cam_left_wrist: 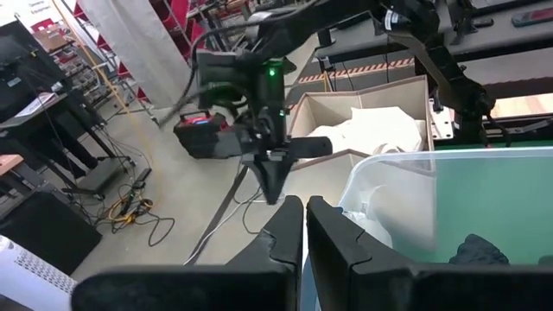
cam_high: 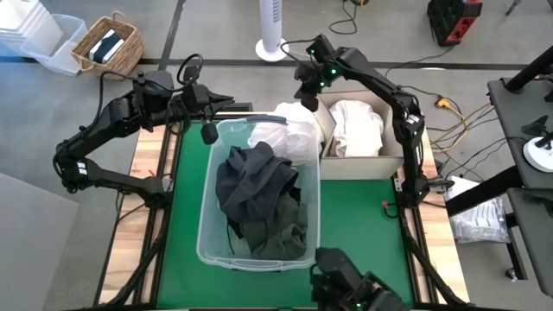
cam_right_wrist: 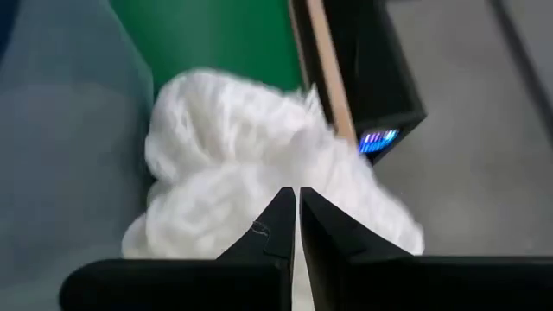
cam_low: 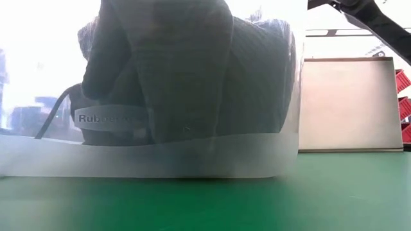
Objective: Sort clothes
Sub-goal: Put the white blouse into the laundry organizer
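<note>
I see R gripper (cam_high: 304,93) at far edge of the clear tub (cam_high: 207,226), fingers nearly together, above white garment (cam_high: 289,130) draped on the tub's far-right corner; I cannot tell if it grips cloth. Dark clothes (cam_high: 259,194) lie in the tub, more white ones (cam_high: 357,125) in cardboard box (cam_high: 363,164). L gripper (cam_high: 226,104) waits at the tub's far-left corner, fingers nearly closed, holding nothing.

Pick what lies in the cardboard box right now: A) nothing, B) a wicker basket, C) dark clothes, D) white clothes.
D: the high view shows white clothes bunched inside the cardboard box, while the dark clothes sit in the tub.
</note>
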